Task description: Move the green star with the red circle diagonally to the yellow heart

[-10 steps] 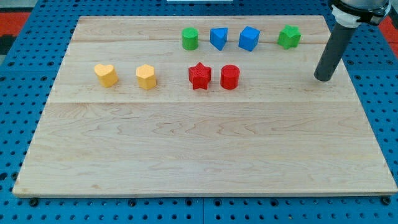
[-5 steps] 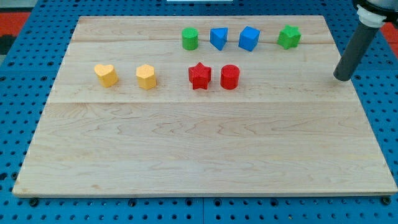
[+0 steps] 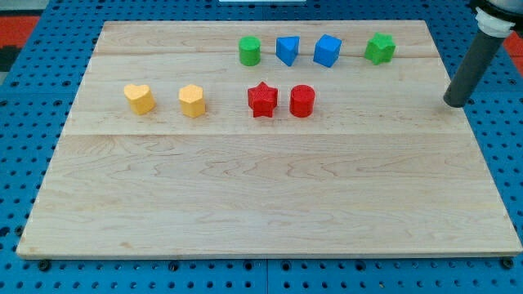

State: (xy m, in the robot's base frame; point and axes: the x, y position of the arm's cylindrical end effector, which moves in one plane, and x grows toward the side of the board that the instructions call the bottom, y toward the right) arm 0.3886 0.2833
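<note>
The green star [image 3: 380, 48] lies near the top right of the wooden board [image 3: 261, 204]. The red circle [image 3: 301, 100] lies lower and to its left, beside the red star [image 3: 262, 100]. The yellow heart [image 3: 140, 98] lies at the view's left, left of a yellow hexagon [image 3: 192, 100]. My tip [image 3: 454, 103] rests at the board's right edge, right of and below the green star, touching no block.
A green circle [image 3: 250, 51], a blue triangular block [image 3: 287, 50] and a blue cube [image 3: 327, 50] stand in a row along the top, left of the green star. A blue pegboard surrounds the board.
My tip has moved to the right, from about 60 px inside the board's right edge to the edge itself. No block has moved.
</note>
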